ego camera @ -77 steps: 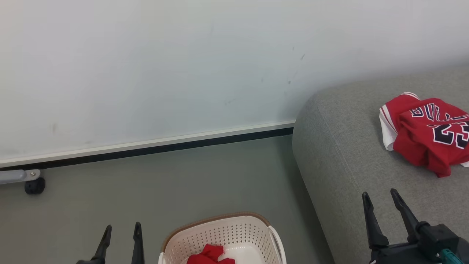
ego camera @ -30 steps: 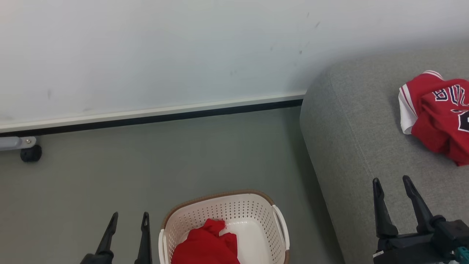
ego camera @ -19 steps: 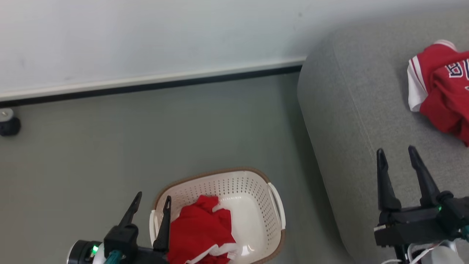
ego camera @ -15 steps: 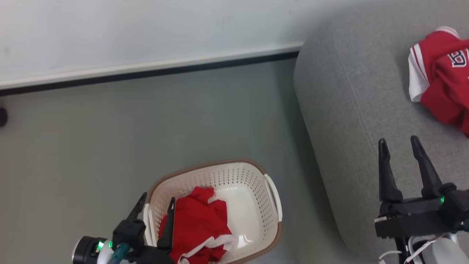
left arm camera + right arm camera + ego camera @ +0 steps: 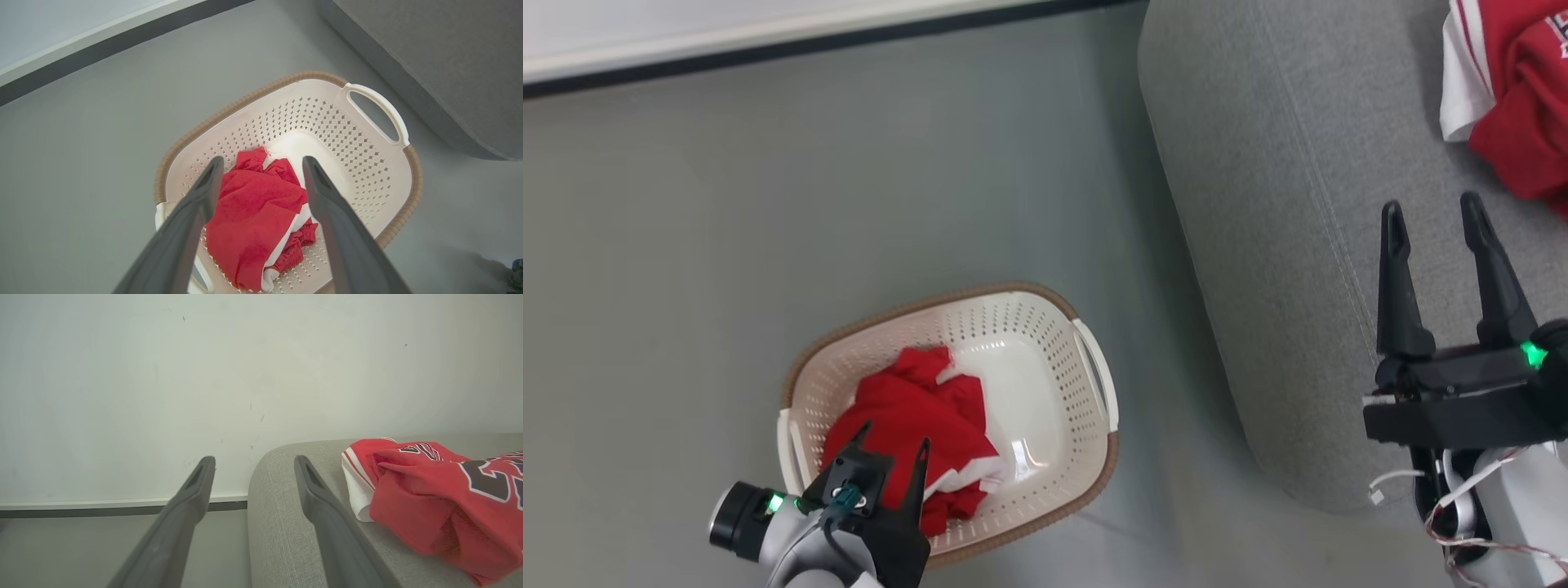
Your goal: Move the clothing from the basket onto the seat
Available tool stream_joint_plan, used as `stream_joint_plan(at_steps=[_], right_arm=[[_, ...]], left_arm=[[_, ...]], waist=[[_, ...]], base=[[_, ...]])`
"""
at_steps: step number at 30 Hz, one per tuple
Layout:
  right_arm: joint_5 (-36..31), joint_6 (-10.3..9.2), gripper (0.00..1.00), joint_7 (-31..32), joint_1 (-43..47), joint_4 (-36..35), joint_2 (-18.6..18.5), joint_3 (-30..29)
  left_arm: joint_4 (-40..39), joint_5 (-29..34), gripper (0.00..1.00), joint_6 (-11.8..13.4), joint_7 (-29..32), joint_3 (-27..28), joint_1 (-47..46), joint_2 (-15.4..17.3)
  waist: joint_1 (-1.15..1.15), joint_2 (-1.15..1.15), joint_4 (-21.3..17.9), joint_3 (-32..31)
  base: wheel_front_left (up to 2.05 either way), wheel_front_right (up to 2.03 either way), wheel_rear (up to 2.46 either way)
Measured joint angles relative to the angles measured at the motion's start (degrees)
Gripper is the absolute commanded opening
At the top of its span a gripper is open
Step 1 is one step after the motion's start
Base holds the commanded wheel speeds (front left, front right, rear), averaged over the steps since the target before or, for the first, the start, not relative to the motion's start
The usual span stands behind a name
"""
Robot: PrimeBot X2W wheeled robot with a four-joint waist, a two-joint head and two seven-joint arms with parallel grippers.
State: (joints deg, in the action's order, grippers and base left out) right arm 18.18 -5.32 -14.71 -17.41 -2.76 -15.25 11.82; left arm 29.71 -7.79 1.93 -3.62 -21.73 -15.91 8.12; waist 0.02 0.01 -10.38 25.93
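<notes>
The head camera has tipped down (the skirting [image 5: 768, 45] now sits at the top edge). The left gripper [image 5: 894, 434] straddled the left rim of the basket [image 5: 1013, 322] half a second ago; now it hangs inside that rim, jaws apart, above the clothing. The basket holds one crumpled red garment [image 5: 907, 408] with white trim in its left half, white bottom showing beside it. It stands on the floor [image 5: 727, 245] near the sofa [image 5: 1258, 204], not touching. A red jersey [image 5: 1515, 122] lies on the sofa. The right gripper [image 5: 1431, 202] hovers over the sofa's edge, jaws apart, empty.
</notes>
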Motion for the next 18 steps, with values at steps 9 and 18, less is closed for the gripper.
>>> stream_joint_plan(at_steps=[9,18], right_arm=[[-0.15,0.90,1.00,-0.01,-5.15,-0.76,0.16,0.09],[-0.15,1.65,1.00,-0.01,-10.03,-1.12,0.98,0.04]], left_arm=[[5.43,2.49,1.00,-0.96,3.37,-1.94,-6.08,0.55],[9.44,4.61,1.00,-1.44,6.41,-2.34,-11.10,2.30]], waist=[[0.00,0.00,-1.98,6.90],[-0.01,0.00,-3.44,13.78]], base=[[0.00,0.00,0.00],[0.00,0.00,0.00]])
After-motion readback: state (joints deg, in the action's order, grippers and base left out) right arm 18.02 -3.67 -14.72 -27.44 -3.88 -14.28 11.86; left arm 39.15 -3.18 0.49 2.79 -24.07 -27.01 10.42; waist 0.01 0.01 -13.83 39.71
